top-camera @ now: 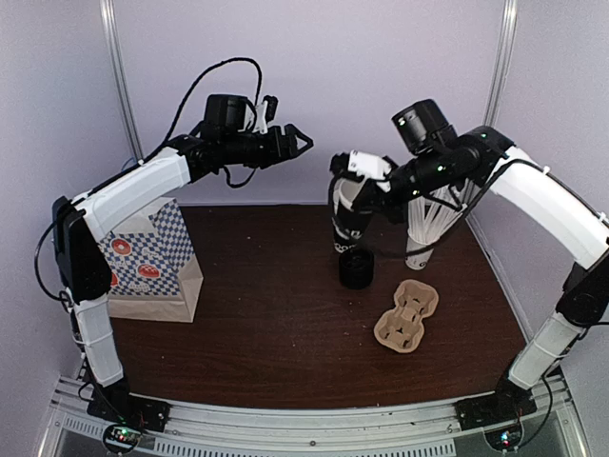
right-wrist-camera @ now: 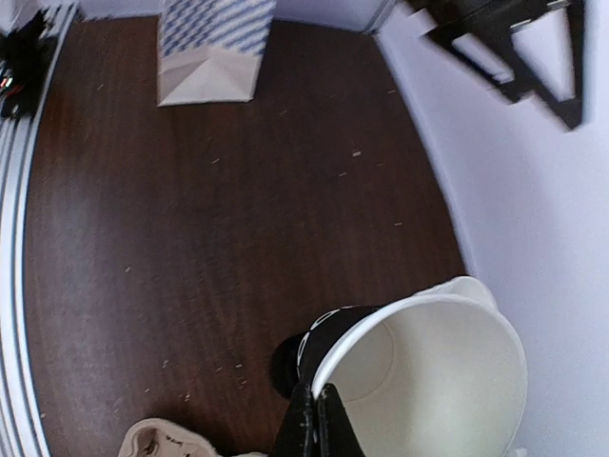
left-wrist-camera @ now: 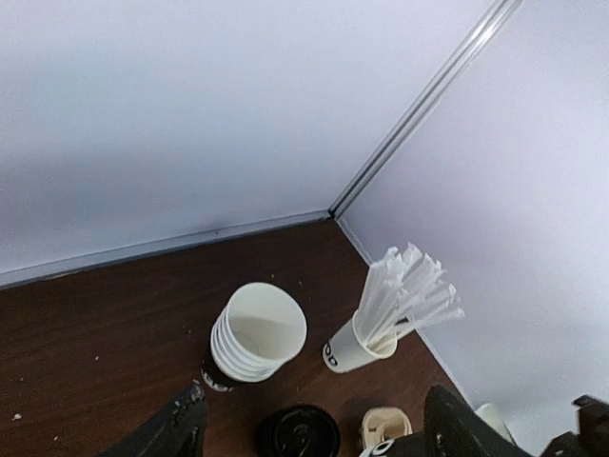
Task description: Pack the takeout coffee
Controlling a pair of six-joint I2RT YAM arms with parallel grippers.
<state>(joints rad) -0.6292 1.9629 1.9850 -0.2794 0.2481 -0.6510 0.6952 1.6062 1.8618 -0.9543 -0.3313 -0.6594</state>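
My right gripper [top-camera: 354, 187] [right-wrist-camera: 319, 419] is shut on the rim of a black paper cup [right-wrist-camera: 419, 376], white inside and with no lid on it. It holds the cup tilted at the top of the stack of black cups [top-camera: 344, 228] at the back of the table. I cannot tell whether the cup is free of the stack. The stack also shows in the left wrist view [left-wrist-camera: 257, 333]. A short black stack of lids [top-camera: 356, 269] [left-wrist-camera: 300, 433] stands just in front of the cups. My left gripper [top-camera: 297, 143] [left-wrist-camera: 314, 400] is open and empty, high above the table.
A white cup of straws [top-camera: 423, 228] [left-wrist-camera: 366, 338] stands right of the cup stack. A cardboard cup carrier [top-camera: 407, 314] [right-wrist-camera: 162, 443] lies in front of it. A checked paper bag [top-camera: 152, 262] [right-wrist-camera: 214, 48] stands at the left. Walls close in the back and the sides.
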